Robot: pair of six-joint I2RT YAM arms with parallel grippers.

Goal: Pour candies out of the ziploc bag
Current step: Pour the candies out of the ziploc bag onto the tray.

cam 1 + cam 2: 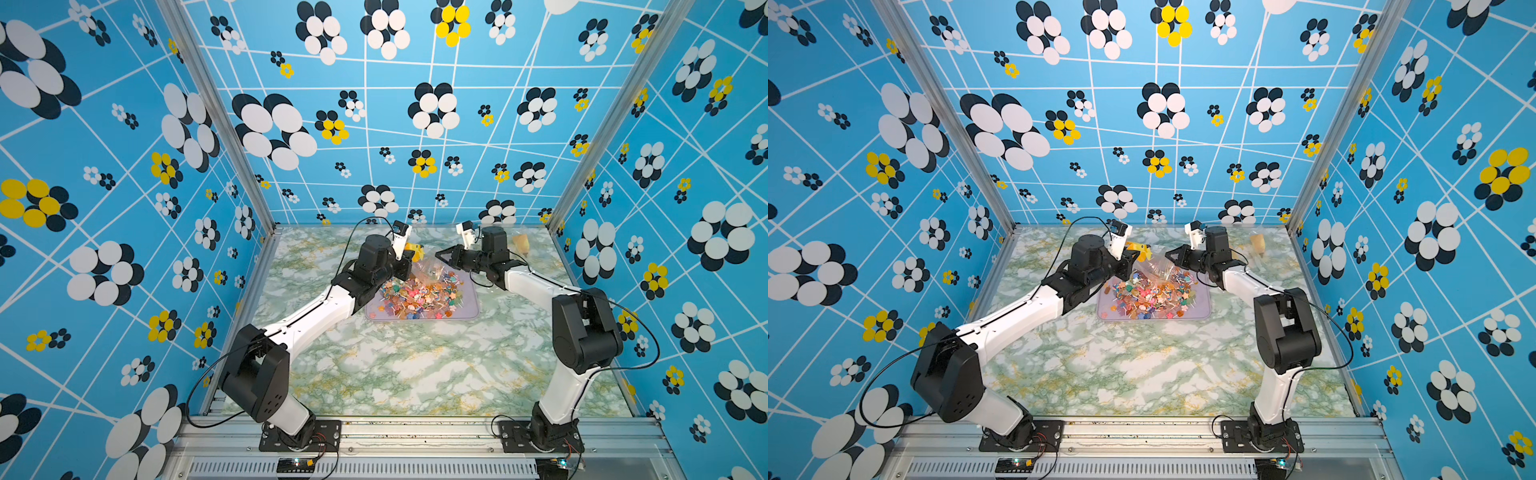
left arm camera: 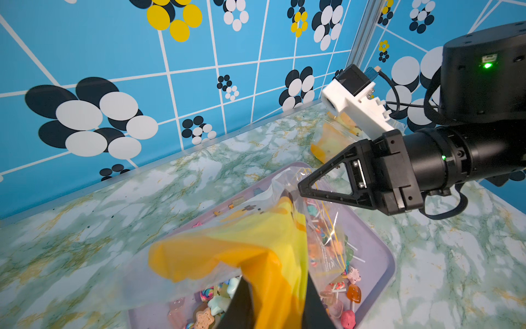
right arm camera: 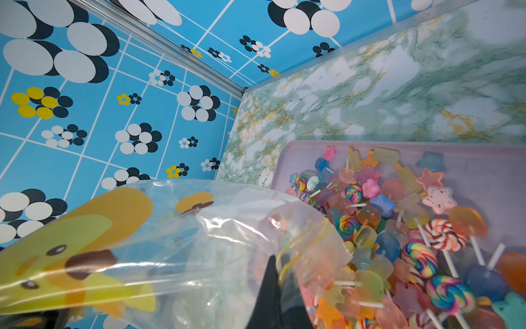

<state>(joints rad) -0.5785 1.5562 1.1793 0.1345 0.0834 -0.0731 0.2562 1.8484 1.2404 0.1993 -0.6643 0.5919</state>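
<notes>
The bag is clamped at both ends by the left tool and the right tool, above the 12 o'clock side of the tray. The candies lie in the tray. A gentle shake, mouth down, is advised.

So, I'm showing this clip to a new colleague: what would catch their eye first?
The heap of bright candies fills the lavender tray at the far middle of the table. Above it, the left gripper and right gripper hold a clear duck-printed ziploc bag, against loud blue flowered walls.
</notes>
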